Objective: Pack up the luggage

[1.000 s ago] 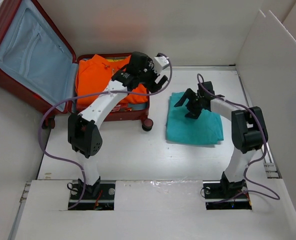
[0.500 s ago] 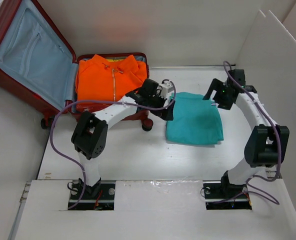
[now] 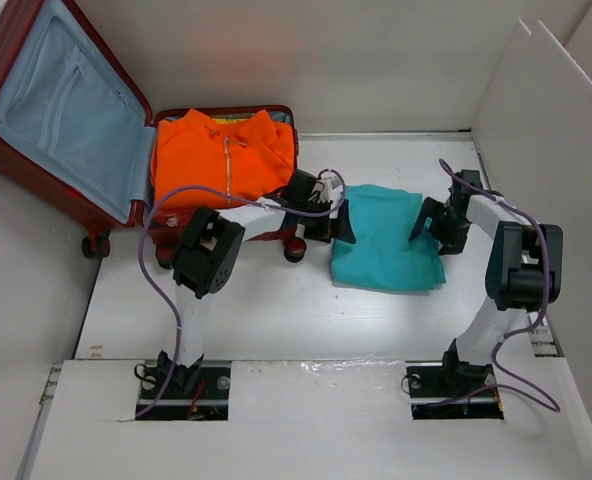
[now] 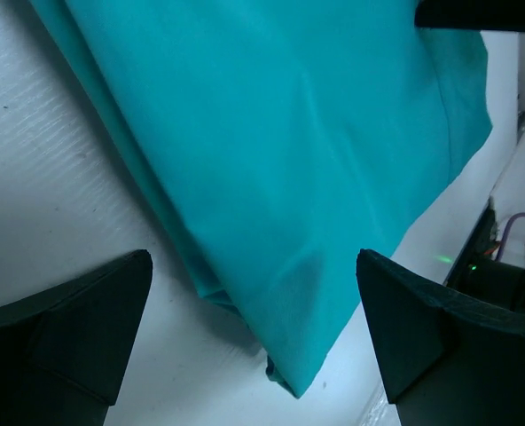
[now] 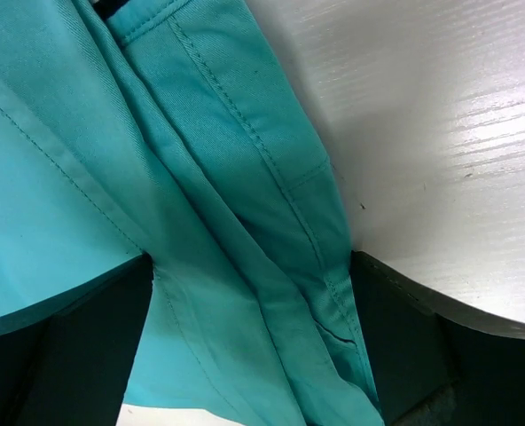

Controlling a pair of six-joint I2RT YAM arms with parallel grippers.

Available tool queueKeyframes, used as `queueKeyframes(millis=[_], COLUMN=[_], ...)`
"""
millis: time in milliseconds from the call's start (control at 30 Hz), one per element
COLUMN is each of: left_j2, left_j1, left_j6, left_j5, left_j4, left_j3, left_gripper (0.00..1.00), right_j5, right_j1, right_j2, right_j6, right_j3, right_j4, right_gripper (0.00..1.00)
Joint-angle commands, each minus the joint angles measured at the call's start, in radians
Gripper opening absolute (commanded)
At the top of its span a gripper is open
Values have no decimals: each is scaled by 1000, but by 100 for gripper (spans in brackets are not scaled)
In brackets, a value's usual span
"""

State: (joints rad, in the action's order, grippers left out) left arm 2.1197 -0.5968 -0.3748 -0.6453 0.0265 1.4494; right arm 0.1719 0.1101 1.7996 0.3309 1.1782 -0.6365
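The luggage (image 3: 66, 110) lies open at the far left, its blue-lined lid leaning back and its base holding a folded orange garment (image 3: 221, 160). A folded teal garment (image 3: 386, 245) lies on the white table right of it. My left gripper (image 3: 342, 226) is open, low at the teal garment's left edge. In the left wrist view its fingers (image 4: 85, 311) stand wide apart around a corner of the cloth (image 4: 271, 133). My right gripper (image 3: 431, 226) is open at the garment's right edge. Its fingers (image 5: 395, 319) straddle the folded hems (image 5: 200, 177).
The suitcase's black wheel (image 3: 295, 250) sits close to the teal garment's left edge. White boards (image 3: 536, 150) wall in the table on the right and at the back. A raised white panel (image 3: 306, 400) covers the near edge around the arm bases.
My left gripper left the suitcase and came down to the teal garment's left edge. My right gripper lifted off the garment's top, swung to the far right, then dropped to its right edge.
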Motion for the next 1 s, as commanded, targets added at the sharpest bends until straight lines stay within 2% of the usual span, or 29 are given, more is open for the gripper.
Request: queueKeyframes(millis=[0,167,233,300,433,467,500,533,633,733,767,800,833,967], left_j2=[87,230,287,315,358,358,367,367,324,244,226,208,182,148], left_j1=[9,-18,-44,-53,-54,-54,-54,-54,-40,-17,-17,-17,-17,-26], left_j6=[-82,-101,-125,-153,-190,-202,-202,-202,-152,-26,29,154,212,359], left_j5=[15,-31,-91,-132,-206,-240,-254,-254,-264,-205,-170,-78,-36,93], left_j4=[30,75,63,30,-58,-88,-88,-88,-42,59,105,162,273,478], left_j3=[8,126,153,163,172,184,193,204,241,291,319,392,432,604], left_gripper=[100,100,94,88,51,26,6,0,0,0,0,0,0,0], right_j5=[31,96,135,155,181,181,190,190,190,145,118,94,48,-56], right_j1=[-1,-1,-1,-1,-1,-1,8,8,28,39,39,39,39,39], right_j2=[-14,-14,-14,-14,-23,-23,-23,-34,-58,-111,-129,-170,-193,-316], right_j6=[-15,-4,-4,-4,5,5,5,5,-4,-16,-27,-41,-41,-61], right_j3=[-35,-77,-86,-97,-109,-109,-109,-120,-129,-129,-105,-95,-86,-40], right_j4=[46,92,115,115,126,135,135,135,135,89,52,32,12,-86], right_gripper=[96,89,84,83,77,77,77,77,77,77,79,80,82,85])
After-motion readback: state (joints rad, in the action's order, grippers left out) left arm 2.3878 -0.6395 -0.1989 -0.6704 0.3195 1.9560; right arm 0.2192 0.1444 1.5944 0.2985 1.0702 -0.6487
